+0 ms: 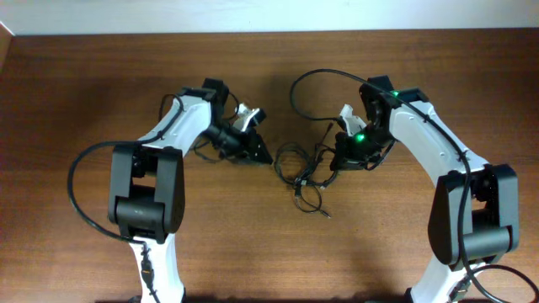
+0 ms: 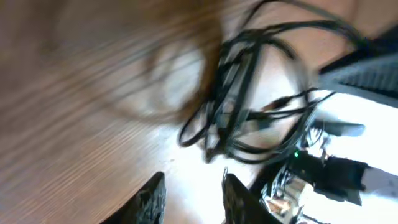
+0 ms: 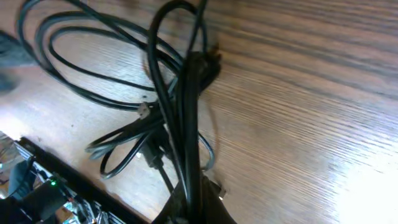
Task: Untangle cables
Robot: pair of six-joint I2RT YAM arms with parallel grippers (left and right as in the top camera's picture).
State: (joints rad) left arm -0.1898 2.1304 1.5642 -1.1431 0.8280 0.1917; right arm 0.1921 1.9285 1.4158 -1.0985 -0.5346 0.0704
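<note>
Brown wood-grain worktop (image 1: 76, 76) fills nearly all I can see, and most of it lies bare. Nearest me the left arm (image 1: 145, 198) and the right arm (image 1: 472, 219) rise from the near edge, well apart, with open wood between them. Further in, at the middle, the cables (image 1: 301, 175) lie in a loose black tangle of loops, one stray end trailing toward me. The left end effector (image 1: 259, 154) sits just left of the tangle, near it but apart from it. Its own camera shows the two fingers (image 2: 151, 200) standing apart with only bare wood between them and the cords lying ahead, blurred. The right end effector (image 1: 337, 160) is at the tangle's right side, fingers together and clamped on the cables. Seen from its wrist, a bunch of strands runs straight into the grip while wider loops spread over the wood. Behind it the right arm's own thicker wire (image 1: 313, 77) arcs above the worktop. Free wood lies to both sides and beyond, up to the far edge, where a pale strip (image 1: 253, 15) runs.
</note>
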